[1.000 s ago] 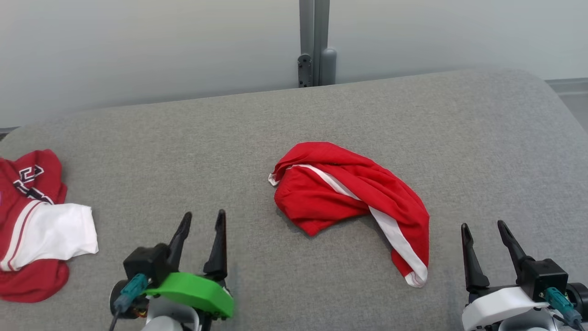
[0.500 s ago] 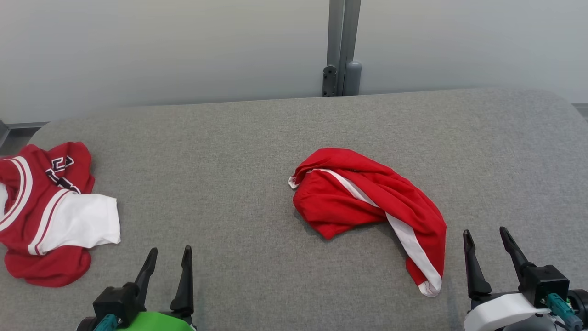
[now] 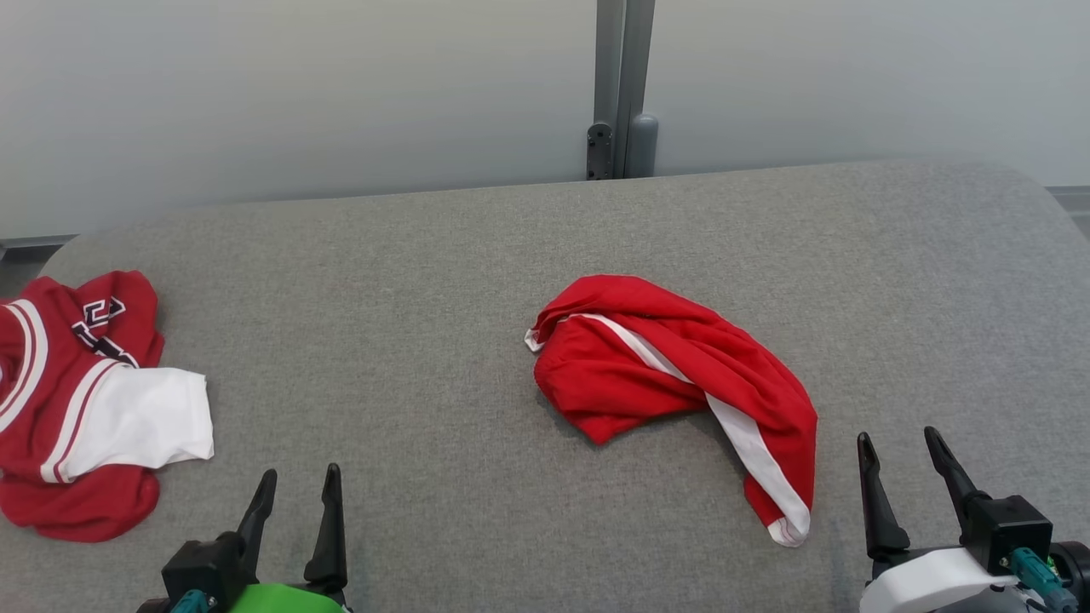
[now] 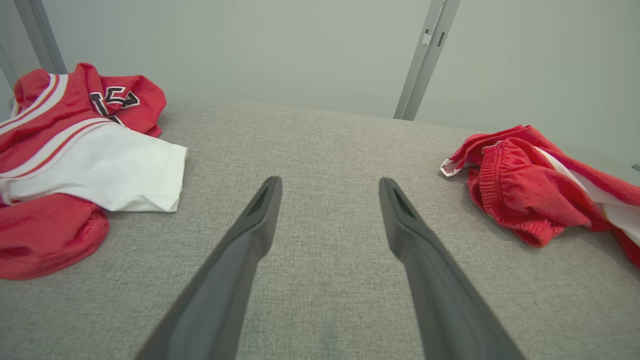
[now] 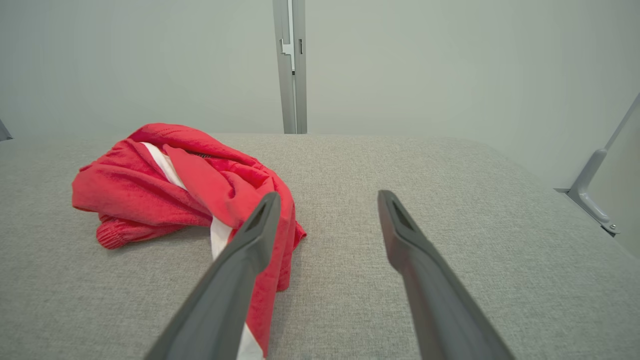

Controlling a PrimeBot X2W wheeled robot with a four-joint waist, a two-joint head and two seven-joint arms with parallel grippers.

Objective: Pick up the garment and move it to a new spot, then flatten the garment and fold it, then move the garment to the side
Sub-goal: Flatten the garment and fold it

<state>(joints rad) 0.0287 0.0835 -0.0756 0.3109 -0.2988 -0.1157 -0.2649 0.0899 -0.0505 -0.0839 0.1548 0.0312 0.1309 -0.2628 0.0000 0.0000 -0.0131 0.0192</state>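
Red garment (image 3: pixel 664 375) lies crumpled — left hand (image 3: pixel 301 470), right hand (image 3: pixel 897 433) spread, empty.

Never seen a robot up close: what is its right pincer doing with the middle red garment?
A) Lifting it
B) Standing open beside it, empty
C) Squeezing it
B: the right pincer is open, and the red garment lies loose on the grey surface.

Spread fingers (image 4: pixel 240 260); red garment (image 4: pixel 520 195) right, possibly shorts.
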